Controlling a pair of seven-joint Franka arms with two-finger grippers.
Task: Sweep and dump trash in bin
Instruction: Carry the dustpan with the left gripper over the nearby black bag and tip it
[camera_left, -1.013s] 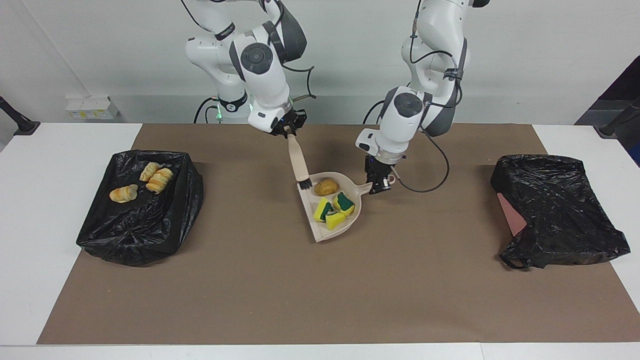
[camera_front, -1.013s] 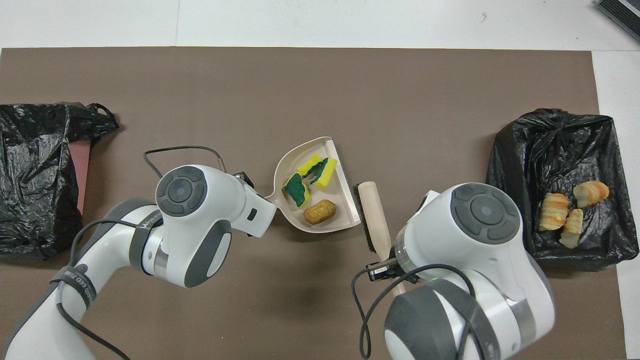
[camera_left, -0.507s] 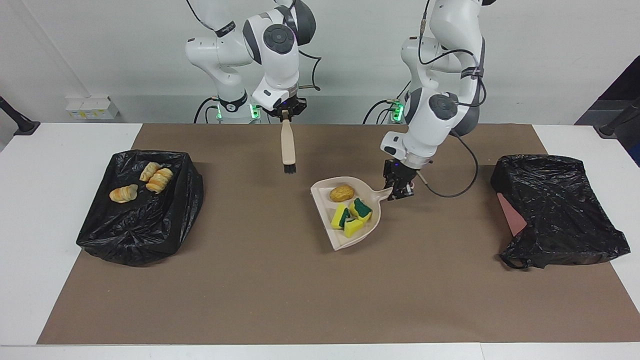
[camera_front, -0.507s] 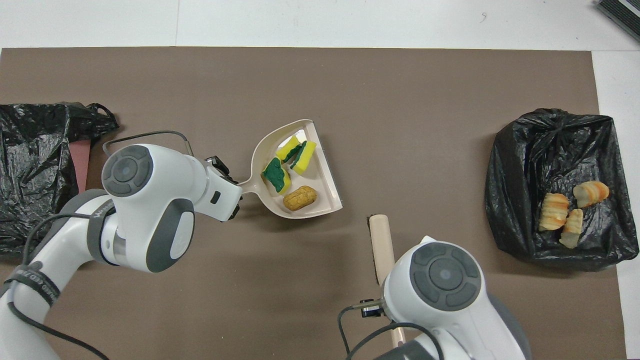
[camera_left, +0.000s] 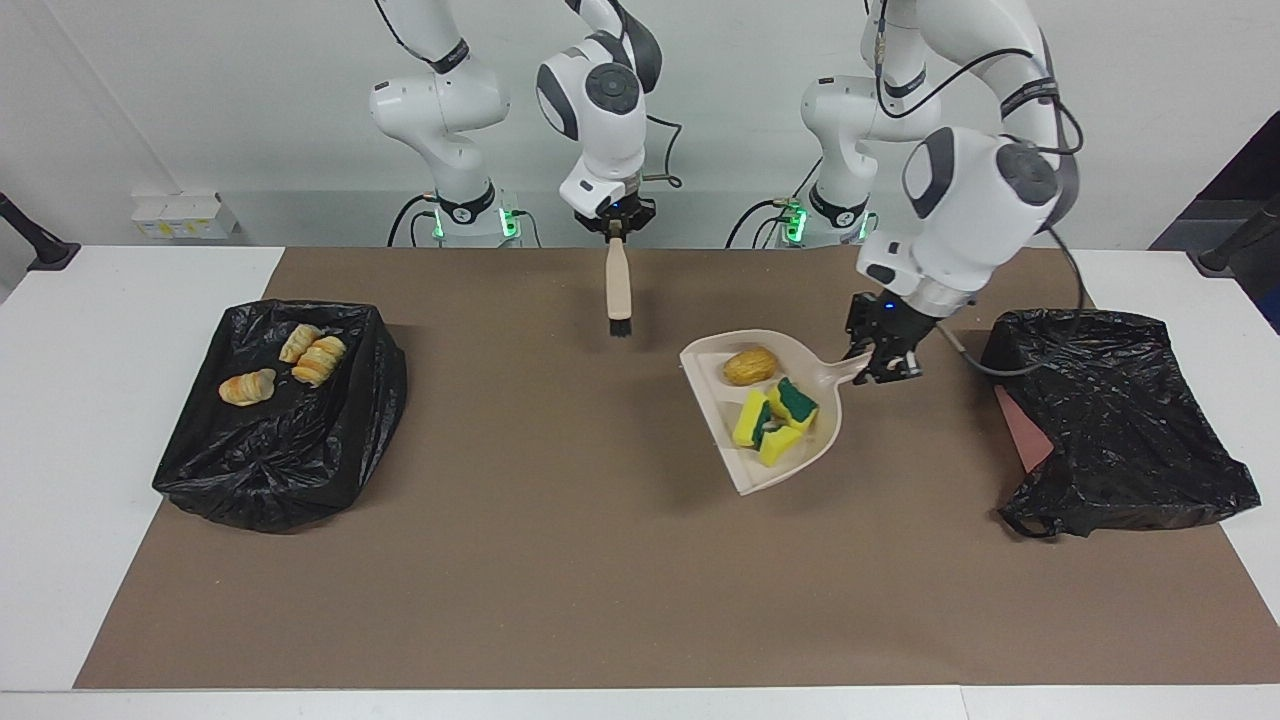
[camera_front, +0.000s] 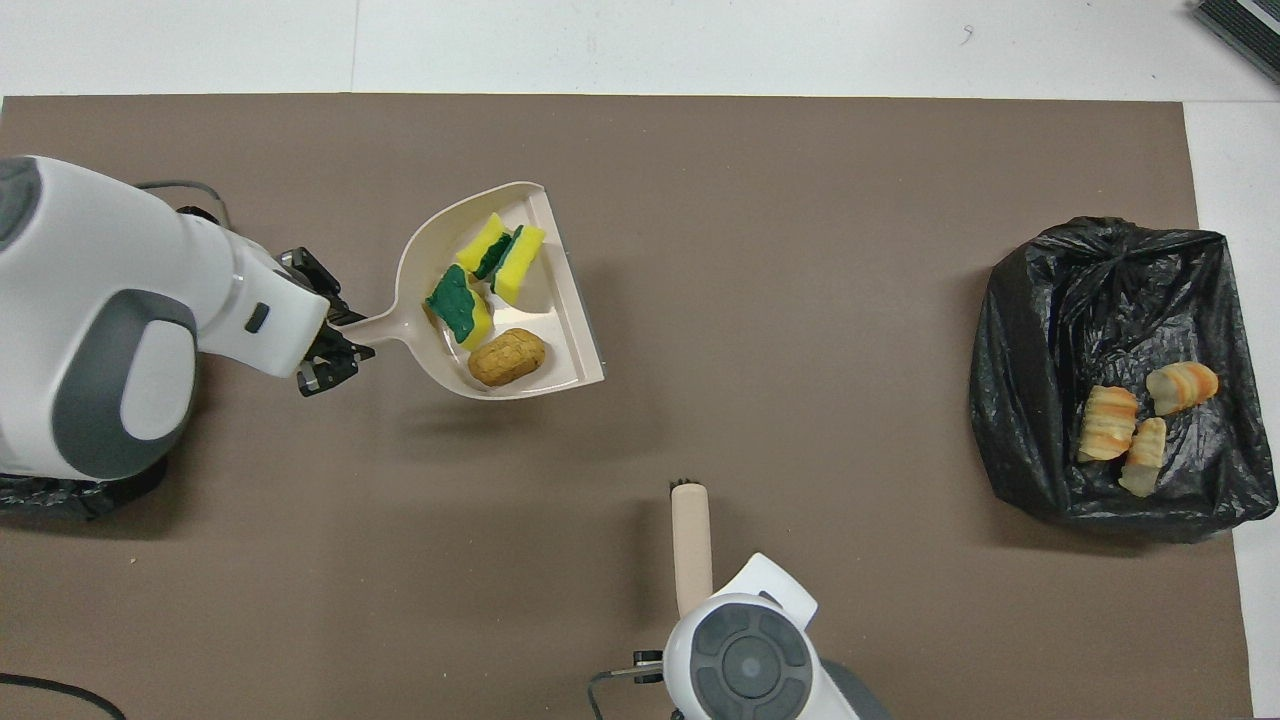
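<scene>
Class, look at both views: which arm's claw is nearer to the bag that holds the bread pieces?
Right. The right claw hangs with the brush over the mat's edge nearest me, well short of that bag. The left claw holds the dustpan beside the other bag.

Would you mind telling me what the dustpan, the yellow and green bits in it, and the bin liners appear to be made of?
The dustpan looks like matte beige moulded plastic: smooth, with a thin rigid rim. The yellow and green bits look like kitchen sponge, soft yellow foam with a rougher green scouring back. The bin liners look like thin black plastic film, glossy and crinkled.
</scene>
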